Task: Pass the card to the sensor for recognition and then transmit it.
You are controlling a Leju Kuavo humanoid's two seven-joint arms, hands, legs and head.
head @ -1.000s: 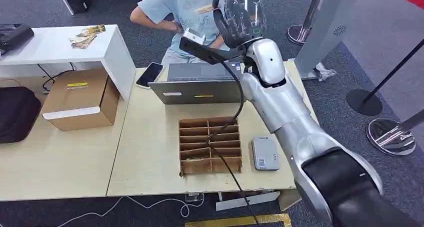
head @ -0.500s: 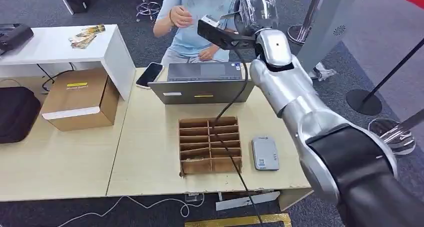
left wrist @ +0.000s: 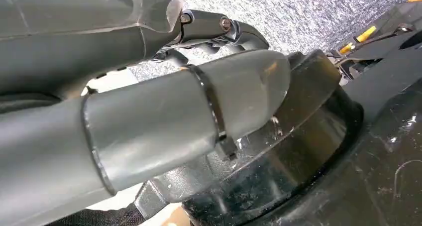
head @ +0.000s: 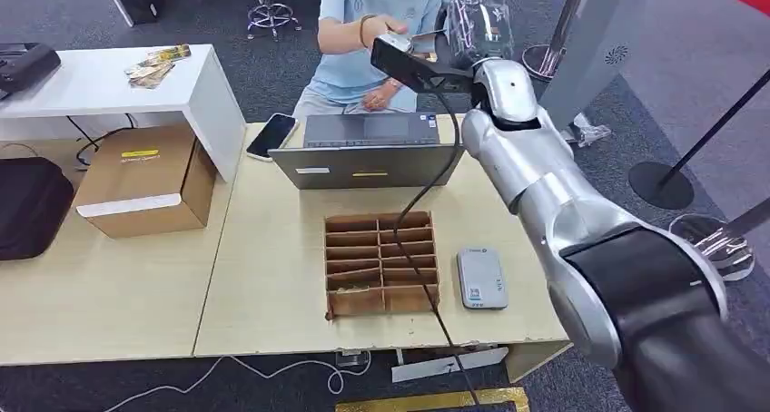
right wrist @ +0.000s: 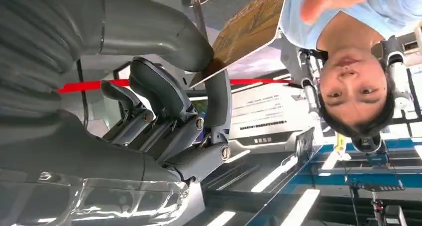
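Cardboard box [head: 145, 192]: sits on the left part of the surface [head: 263, 276], close beside the black case and the white shelf.
Divider tray [head: 381, 264]: brown cardboard, close to the near edge, bare surface to its left.
Sensor [head: 480, 279]: grey, just beside the tray, near the right edge.
Left hand [left wrist: 149, 111]: it grips nothing.
Right hand [right wrist: 169, 101]: raised beyond the laptop [head: 368, 152], pinching the card [right wrist: 249, 29] by one corner.
Card: tan, patterned, flat; a person's hand [head: 386, 27] touches its far end.
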